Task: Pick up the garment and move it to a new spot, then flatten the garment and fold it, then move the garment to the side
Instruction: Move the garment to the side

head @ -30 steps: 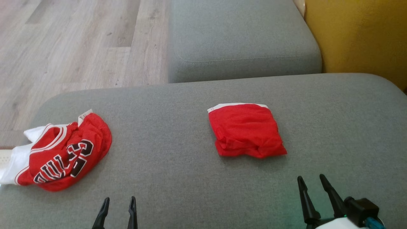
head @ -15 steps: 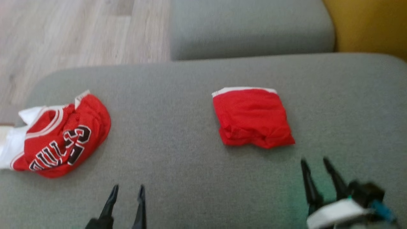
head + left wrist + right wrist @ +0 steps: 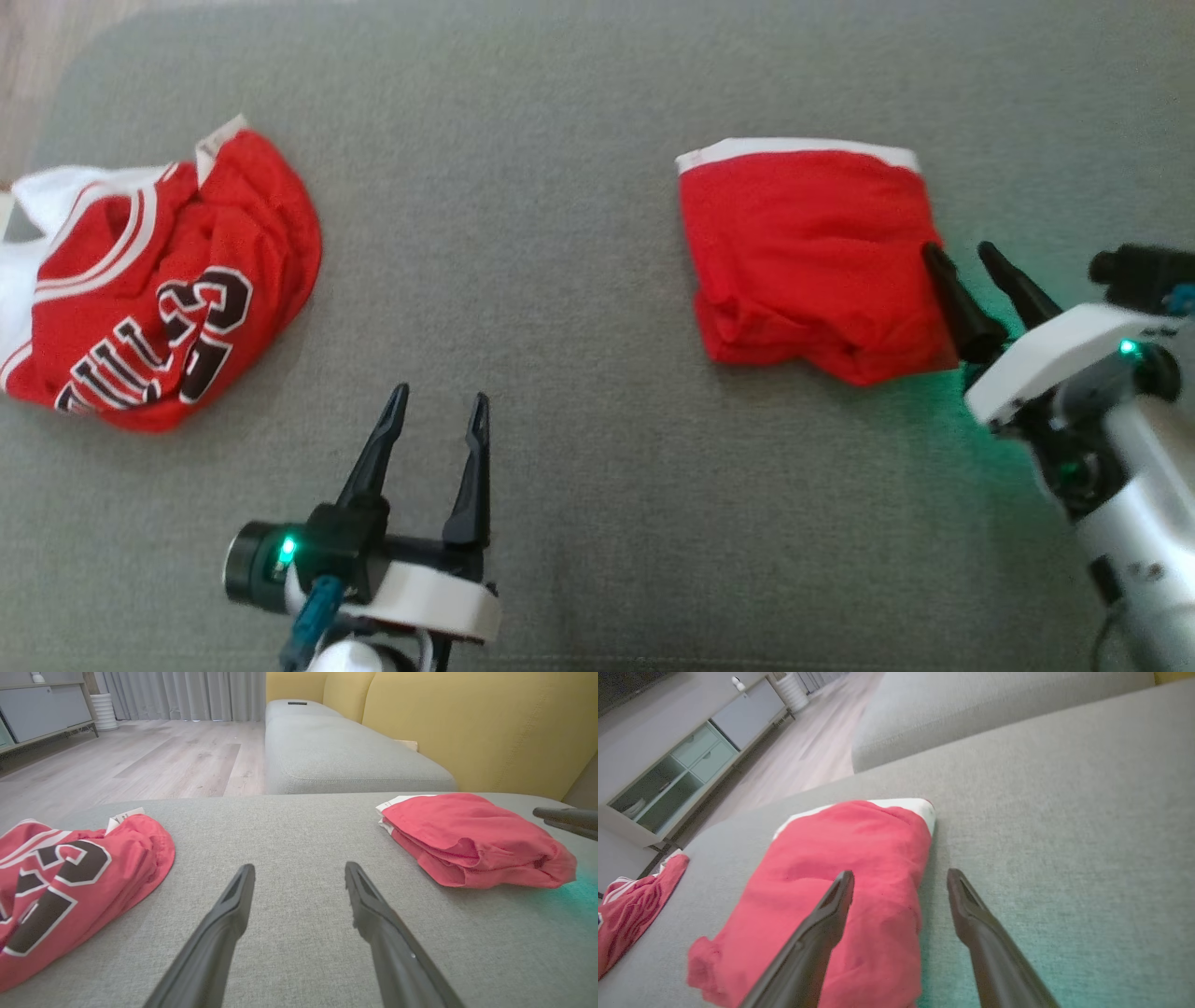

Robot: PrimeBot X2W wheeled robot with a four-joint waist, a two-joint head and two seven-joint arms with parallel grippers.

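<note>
Red jersey cut off at left edge, lettering crumpled, my right gripper, fingers apart, straddling right edge of folded red garment on grey cushion, contact unclear, my left gripper spread, empty.

1. Home living room.
2. Work surface is a grey upholstered sofa seat. A second grey seat section sits beyond it, with yellow back cushions alongside.
3. Wood-plank floor, and grey full-length curtains at the far end.
4. Low pale cabinet with glass-front compartments on one side of the room, white ribbed pot on the floor by the curtains.
5. Clothing on the seat: crumpled red jersey, folded red garment. Domestic furniture throughout.
</note>
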